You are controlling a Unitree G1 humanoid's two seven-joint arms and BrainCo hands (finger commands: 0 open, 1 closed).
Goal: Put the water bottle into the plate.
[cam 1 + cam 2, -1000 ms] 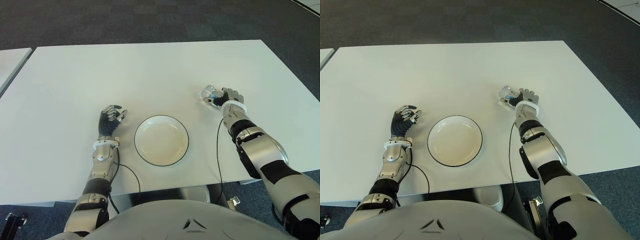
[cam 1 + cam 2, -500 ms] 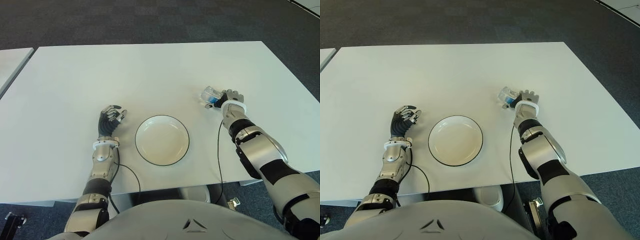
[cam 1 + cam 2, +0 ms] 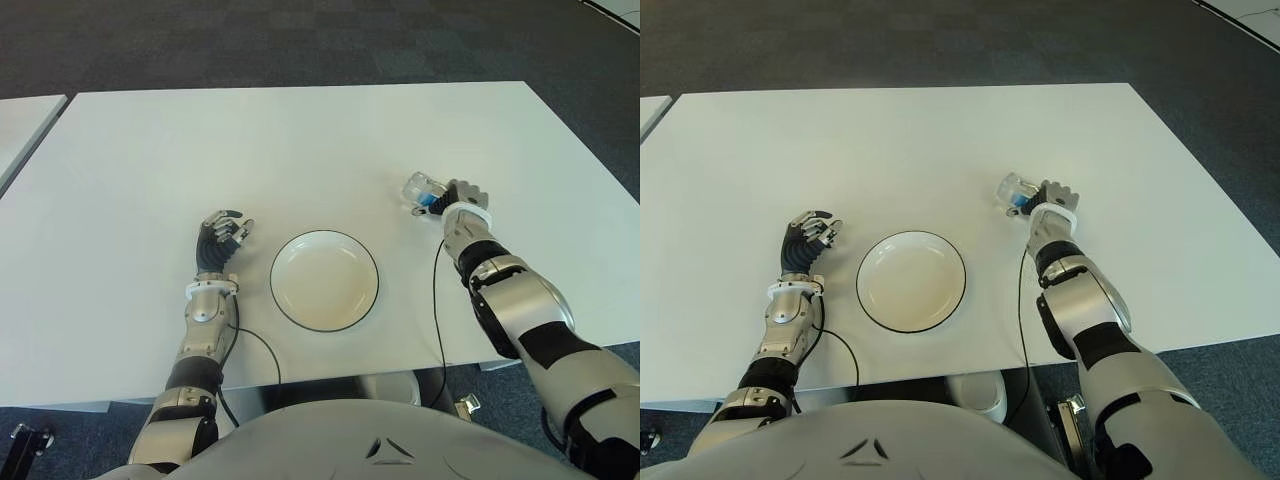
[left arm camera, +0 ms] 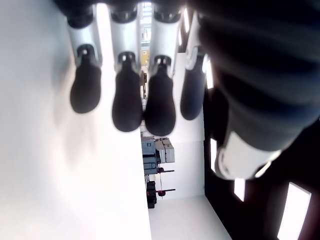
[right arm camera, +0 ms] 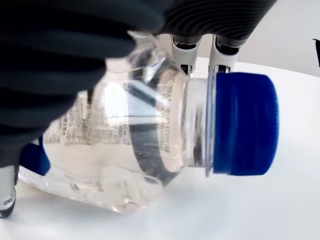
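The right hand grips the water bottle, right of the plate.

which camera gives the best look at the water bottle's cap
The right wrist view: the blue cap shows large in it, on the clear water bottle in the right hand. Both eye views show only a blue speck; the left wrist view shows none.

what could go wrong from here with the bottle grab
1. The right hand has its fingers around the clear, smooth water bottle, which lies on its side on the table; it may slip or roll free during the lift.
2. The plate is shallow, so a bottle set down on its side could roll off the rim.
The left hand shows left of the plate.
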